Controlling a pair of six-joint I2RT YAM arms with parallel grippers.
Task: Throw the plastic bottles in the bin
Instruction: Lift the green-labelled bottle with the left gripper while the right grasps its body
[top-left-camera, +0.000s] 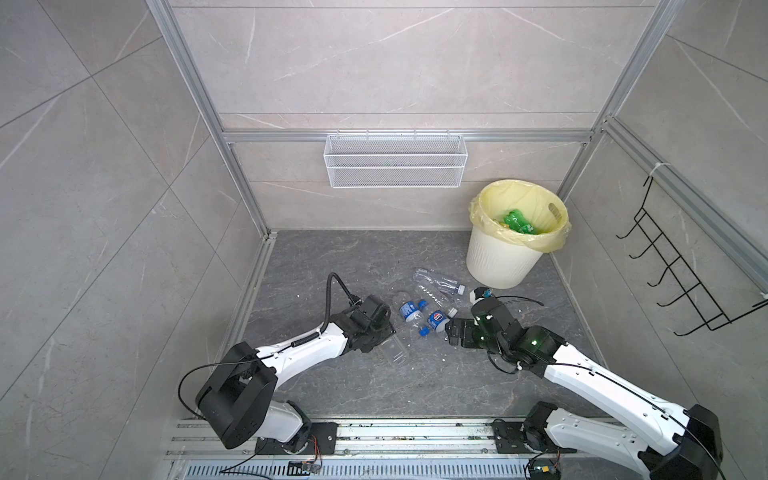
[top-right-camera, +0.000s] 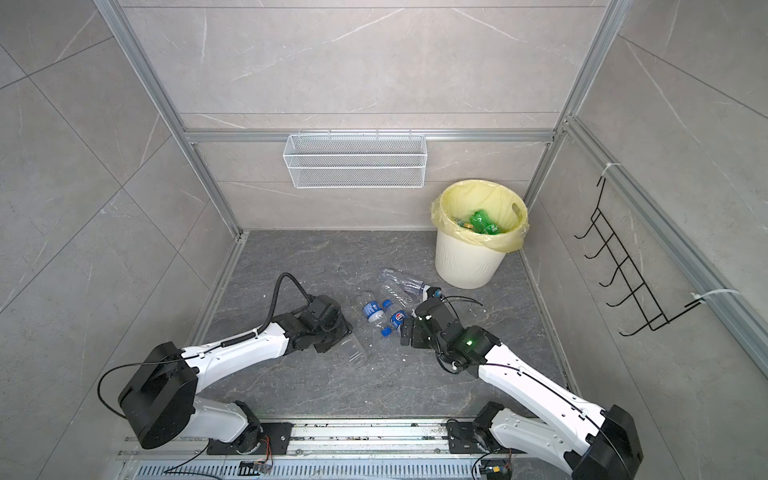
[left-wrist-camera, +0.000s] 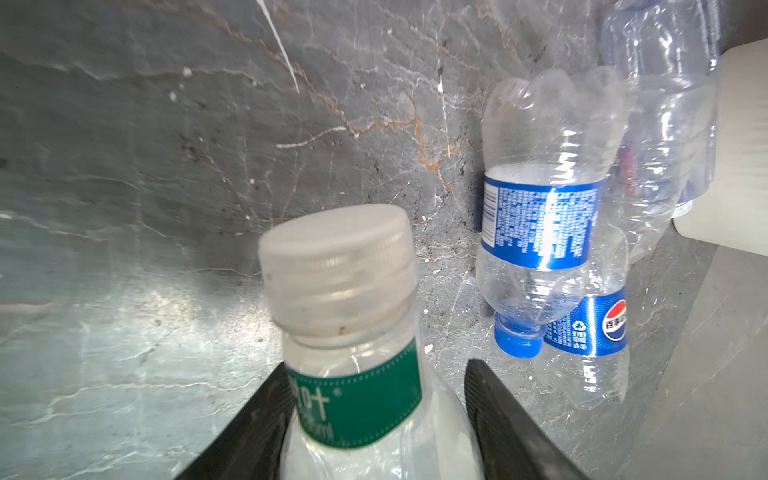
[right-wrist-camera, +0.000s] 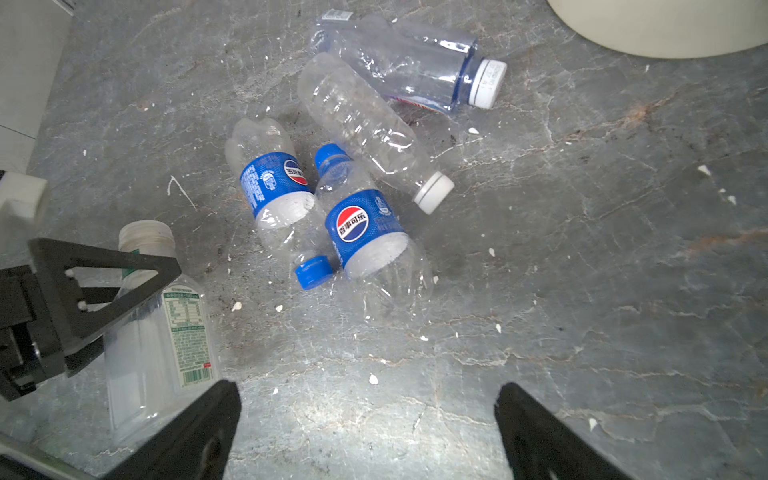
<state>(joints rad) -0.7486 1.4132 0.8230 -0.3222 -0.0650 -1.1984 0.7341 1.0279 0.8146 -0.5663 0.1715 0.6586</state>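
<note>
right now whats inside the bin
A green bottle lies on top inside the bin, against the yellow bag. A scrap of another item shows beside it; anything lower is hidden by the green bottle and the bin's wall.

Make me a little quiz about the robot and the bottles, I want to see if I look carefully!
1. True or false: the right gripper is holding a bottle.
2. The topmost bottle in the bin is: A green, B red, C black.
3. How many blue-capped bottles lie on the floor?
Key: 1 false, its jaws stand open and empty. 2 A. 3 two.
</note>
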